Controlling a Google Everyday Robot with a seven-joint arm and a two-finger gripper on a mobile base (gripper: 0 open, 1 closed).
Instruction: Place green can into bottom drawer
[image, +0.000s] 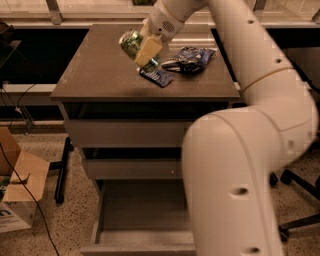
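My gripper (142, 51) is shut on the green can (131, 44) and holds it tilted in the air above the middle of the cabinet top (95, 75). The can's silver end points up and left. One tan finger (148, 49) lies across the can's side. The bottom drawer (140, 210) is pulled open at the foot of the cabinet, well below the can, and its right part is hidden behind my arm.
A dark blue snack bag (192, 57) and a small blue packet (156, 77) lie on the cabinet top. The two upper drawers (125, 132) are closed. A cardboard box (17, 195) stands on the floor at left. A chair base (300, 200) is at right.
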